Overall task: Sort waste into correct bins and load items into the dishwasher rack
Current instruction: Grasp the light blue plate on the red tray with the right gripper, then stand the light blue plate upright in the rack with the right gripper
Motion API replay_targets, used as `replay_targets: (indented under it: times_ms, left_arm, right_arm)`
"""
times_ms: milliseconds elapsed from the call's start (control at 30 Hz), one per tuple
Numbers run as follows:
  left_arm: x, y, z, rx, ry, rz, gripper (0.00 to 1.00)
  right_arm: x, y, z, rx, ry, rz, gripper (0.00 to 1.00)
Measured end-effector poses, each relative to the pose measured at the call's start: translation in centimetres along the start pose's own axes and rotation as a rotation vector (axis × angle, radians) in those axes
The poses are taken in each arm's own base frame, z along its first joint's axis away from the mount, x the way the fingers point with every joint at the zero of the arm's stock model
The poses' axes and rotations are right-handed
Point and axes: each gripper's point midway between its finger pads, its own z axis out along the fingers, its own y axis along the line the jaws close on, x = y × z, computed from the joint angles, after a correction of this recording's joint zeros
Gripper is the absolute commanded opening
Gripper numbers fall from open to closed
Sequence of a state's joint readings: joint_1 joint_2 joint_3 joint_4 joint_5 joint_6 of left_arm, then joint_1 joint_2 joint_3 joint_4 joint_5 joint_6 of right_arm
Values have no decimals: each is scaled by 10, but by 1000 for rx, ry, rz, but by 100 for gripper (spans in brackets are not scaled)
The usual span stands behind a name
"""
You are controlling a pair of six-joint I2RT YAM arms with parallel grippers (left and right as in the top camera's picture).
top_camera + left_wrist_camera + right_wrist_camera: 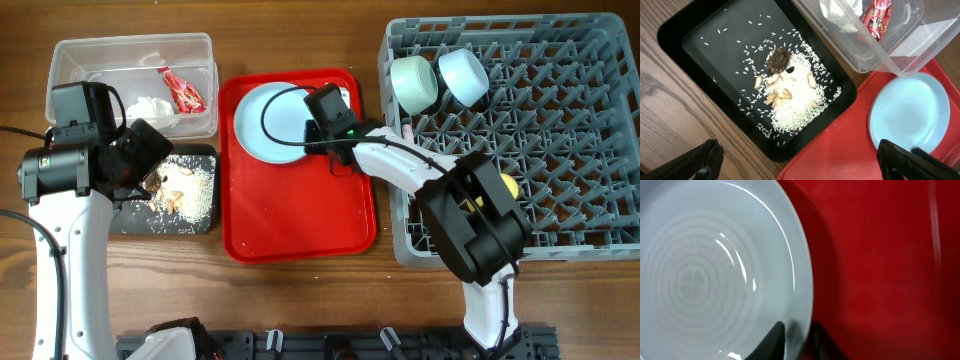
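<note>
The pale blue plate [265, 125] lies on the red tray [300, 220]. My right gripper [314, 128] is shut on its right rim, one finger over the plate [705, 270] and one outside it [799, 337]. My left gripper [800, 165] is open and empty, above the black tray [705, 45]. Brown scraps and rice [780, 80] lie in the black tray [195, 222]. The red wrapper [185, 90] and white tissue [150, 105] are in the clear tub [60, 60]. The fork and spoon are out of view.
The grey rack [580, 120] stands at the right with two pale bowls [415, 82] [463, 75] at its back left. A yellow cup [508, 185] shows behind my right arm, which crosses the rack's left side. Loose rice grains dot the black tray.
</note>
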State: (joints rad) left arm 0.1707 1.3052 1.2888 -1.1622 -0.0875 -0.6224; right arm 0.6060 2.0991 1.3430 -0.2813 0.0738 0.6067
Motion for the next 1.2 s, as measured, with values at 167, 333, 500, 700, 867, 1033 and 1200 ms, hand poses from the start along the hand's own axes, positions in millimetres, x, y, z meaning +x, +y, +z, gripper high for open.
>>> replay_targets:
  times_ms: [167, 333, 500, 700, 867, 1033, 1200]
  left_arm:
    - [0, 0, 0, 0, 0, 0, 100]
    - [0, 0, 0, 0, 0, 0, 100]
    - [0, 0, 0, 0, 0, 0, 100]
    - [0, 0, 0, 1, -2, 0, 100]
    - [-2, -2, 0, 8, -10, -1, 100]
    - [-4, -3, 0, 13, -15, -2, 100]
    - [-4, -7, 0, 33, -12, -2, 100]
  right_arm:
    - [-2, -26, -22, 99, 8, 23, 4]
    - [-24, -38, -63, 118, -31, 13, 4]
    - [-55, -54, -145, 130, -135, -44, 4]
    - [-101, -118, -283, 353, -430, -111, 4]
    - [-99, -177, -362, 683, -489, -254, 4]
    - [-70, -212, -363, 902, -302, -354, 4]
    - [-47, -228, -320, 967, -175, -375, 4]
